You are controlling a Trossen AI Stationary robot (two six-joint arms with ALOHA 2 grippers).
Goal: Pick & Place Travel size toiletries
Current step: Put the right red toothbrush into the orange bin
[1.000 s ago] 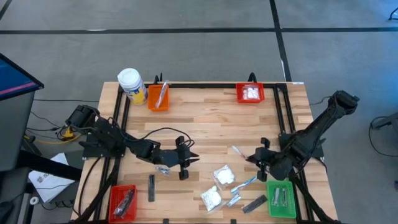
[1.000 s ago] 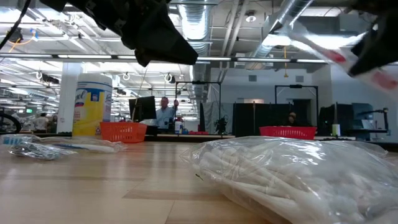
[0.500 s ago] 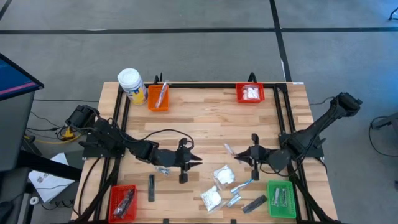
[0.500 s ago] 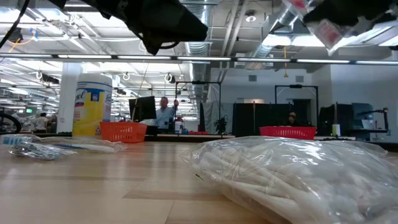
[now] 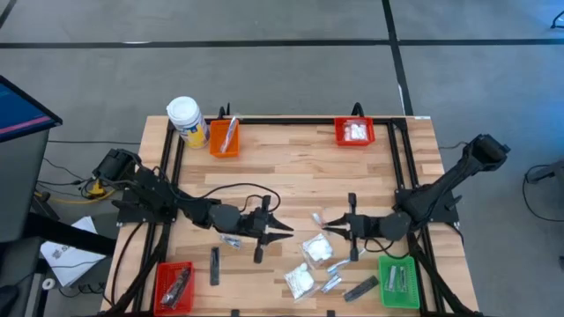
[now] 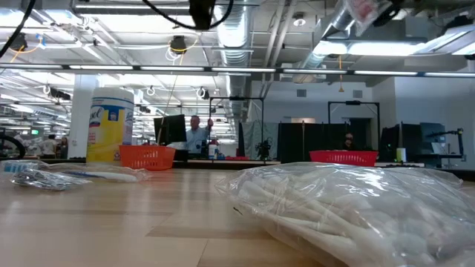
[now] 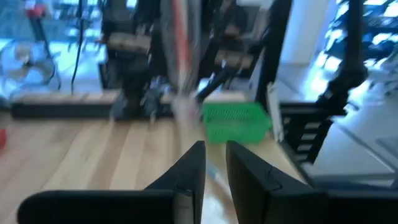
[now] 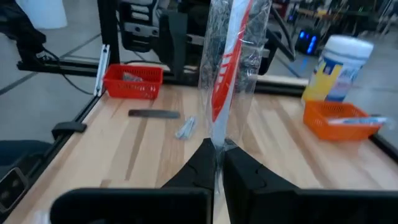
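Note:
My right gripper (image 5: pixel 333 227) hangs over the table's middle, pointing left, shut on a clear-wrapped toothbrush with a red handle (image 8: pixel 225 68). The same toothbrush (image 6: pixel 364 10) shows at the top of the low view. My left gripper (image 5: pixel 284 229) faces it from the left, clear of the table. Its fingers (image 7: pixel 214 155) stand a narrow gap apart with nothing between them. Two white puffy packets (image 5: pixel 317 248) (image 5: pixel 300 280), a wrapped toothbrush (image 5: pixel 348 260), dark flat bars (image 5: pixel 214 264) (image 5: pixel 359 288) and a silvery sachet (image 5: pixel 231 239) lie flat on the table. My right gripper pinches the wrapped toothbrush's lower end (image 8: pixel 217 138) between its two fingers. The fingers come in about level from the table's right side. The toothbrush stands upright above the fingertips, lifted clear of the table.
The far edge holds an orange bin (image 5: pixel 224 137), a red bin (image 5: pixel 354 132) and a white-capped yellow jar (image 5: pixel 185 119). The near corners hold a red bin (image 5: pixel 174 286) and a green bin (image 5: pixel 398 282). A black frame (image 5: pixel 291 121) rims the table.
My right gripper has risen and gone toward the table's left with the wrapped toothbrush. It has tipped from a downward slant to about level and rolled. My left gripper has risen a little and tipped up to level, its tips now nearer the right gripper.

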